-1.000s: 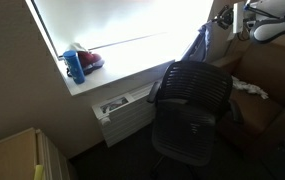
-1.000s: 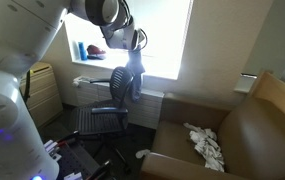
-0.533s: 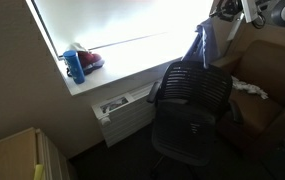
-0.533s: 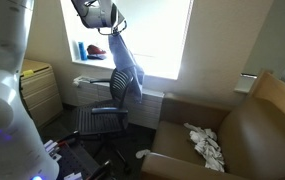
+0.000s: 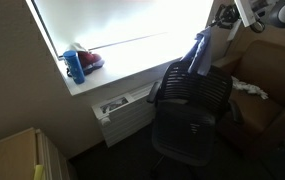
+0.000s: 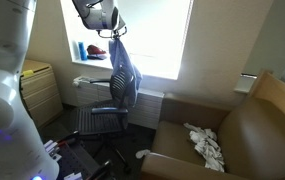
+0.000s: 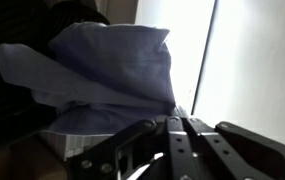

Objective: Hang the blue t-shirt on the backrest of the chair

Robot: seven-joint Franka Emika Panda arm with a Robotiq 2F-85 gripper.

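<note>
The blue t-shirt (image 6: 124,72) hangs from my gripper (image 6: 118,33) above the backrest of the black mesh office chair (image 6: 110,92). Its lower part drapes against the top of the backrest. In an exterior view the shirt (image 5: 200,52) hangs over the chair's backrest (image 5: 197,85), with my gripper (image 5: 220,17) at the top right edge. In the wrist view the shirt (image 7: 102,70) bunches right in front of my fingers (image 7: 174,122), which are pressed together on its cloth.
A bright window with a sill holds a blue bottle (image 5: 75,66) and a red object (image 5: 90,60). A radiator (image 5: 122,108) sits under the sill. A brown armchair (image 6: 232,135) with a white crumpled cloth (image 6: 204,143) stands beside the chair.
My gripper rose with the shirt a second ago, then lowered it slightly, so the cloth settles more onto the backrest. The chair has not moved.
</note>
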